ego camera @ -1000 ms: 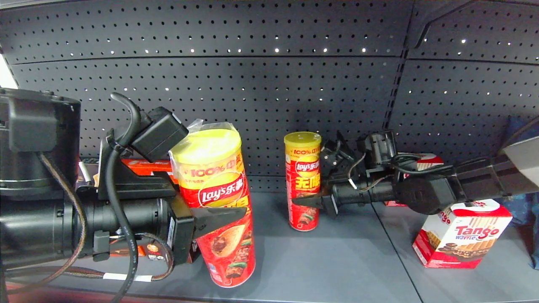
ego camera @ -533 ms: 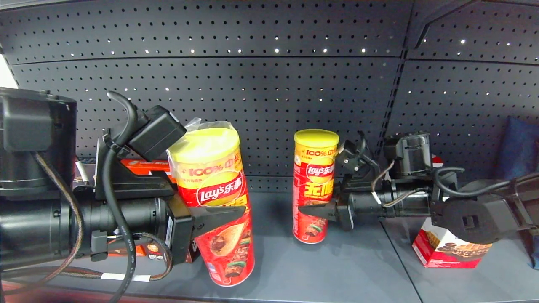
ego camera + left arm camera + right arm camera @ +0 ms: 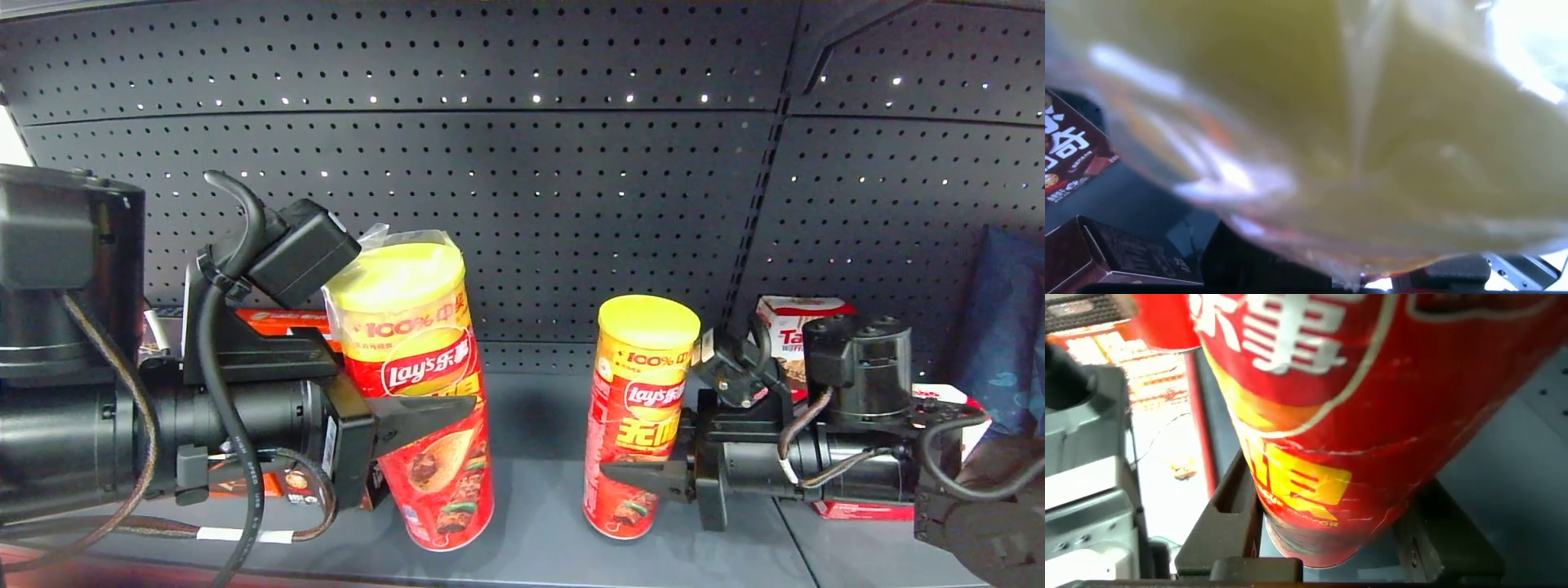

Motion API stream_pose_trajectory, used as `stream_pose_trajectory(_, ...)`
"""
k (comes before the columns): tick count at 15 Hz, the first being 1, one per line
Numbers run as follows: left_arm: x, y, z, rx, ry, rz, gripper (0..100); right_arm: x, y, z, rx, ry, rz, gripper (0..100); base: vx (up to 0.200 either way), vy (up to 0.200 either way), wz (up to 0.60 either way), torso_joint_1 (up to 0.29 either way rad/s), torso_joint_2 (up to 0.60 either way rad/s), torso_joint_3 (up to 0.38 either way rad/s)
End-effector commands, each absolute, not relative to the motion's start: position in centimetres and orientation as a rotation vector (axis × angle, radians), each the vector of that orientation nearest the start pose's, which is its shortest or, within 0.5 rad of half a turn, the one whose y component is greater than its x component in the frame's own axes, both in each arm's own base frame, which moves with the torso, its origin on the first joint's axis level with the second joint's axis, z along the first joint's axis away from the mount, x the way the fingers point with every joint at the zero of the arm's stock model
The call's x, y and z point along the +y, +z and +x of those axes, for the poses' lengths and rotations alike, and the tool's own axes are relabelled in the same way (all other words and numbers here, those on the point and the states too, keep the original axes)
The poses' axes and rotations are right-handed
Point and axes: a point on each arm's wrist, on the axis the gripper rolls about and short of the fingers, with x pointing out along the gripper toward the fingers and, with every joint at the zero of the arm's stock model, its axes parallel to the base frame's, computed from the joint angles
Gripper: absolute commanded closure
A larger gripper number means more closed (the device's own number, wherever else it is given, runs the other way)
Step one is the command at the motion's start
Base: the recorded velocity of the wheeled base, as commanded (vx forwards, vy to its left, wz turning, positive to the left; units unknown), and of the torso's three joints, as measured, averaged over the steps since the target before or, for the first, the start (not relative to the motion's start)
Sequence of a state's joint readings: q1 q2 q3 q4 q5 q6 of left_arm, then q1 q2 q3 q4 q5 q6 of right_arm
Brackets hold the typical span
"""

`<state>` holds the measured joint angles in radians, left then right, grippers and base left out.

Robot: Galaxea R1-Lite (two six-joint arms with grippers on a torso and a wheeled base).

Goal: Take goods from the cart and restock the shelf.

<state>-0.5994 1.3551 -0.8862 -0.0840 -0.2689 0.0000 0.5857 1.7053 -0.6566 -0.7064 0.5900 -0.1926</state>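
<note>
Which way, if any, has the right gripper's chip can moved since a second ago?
Yes. Against the pegboard, the chip can in the right gripper came forward and rightward.

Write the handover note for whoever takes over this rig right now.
Left gripper: shut on the film-wrapped chip can, which is upright near the front edge of the shelf.
Right gripper: shut on the smaller chip can, upright at mid-shelf, beside the wafer boxes.
Done: both cans are at the shelf, each in a grip.
To do: it is unclear whether either base rests on the shelf. Set both down, release, then fetch more goods from the cart.
</note>
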Motion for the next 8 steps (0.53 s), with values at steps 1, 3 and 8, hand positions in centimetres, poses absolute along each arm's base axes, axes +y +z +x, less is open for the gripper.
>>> stream_pose_trajectory(1,-12.9,24.2,17.8,0.395,-0.857,0.066,100,16.9,15.4,22.2,0.237,1.202,-0.174,100,0.000,0.000,0.00,0.000,0.00,0.000)
stream_pose_trajectory(3,-12.9,24.1,17.9,0.400,-0.855,0.067,100,17.2,15.1,22.0,0.245,1.205,-0.179,100,0.000,0.000,0.00,0.000,0.00,0.000)
stream_pose_trajectory(8,-12.9,24.0,17.9,0.404,-0.849,0.067,100,17.4,14.0,21.3,0.259,1.225,-0.180,100,0.000,0.000,0.00,0.000,0.00,0.000)
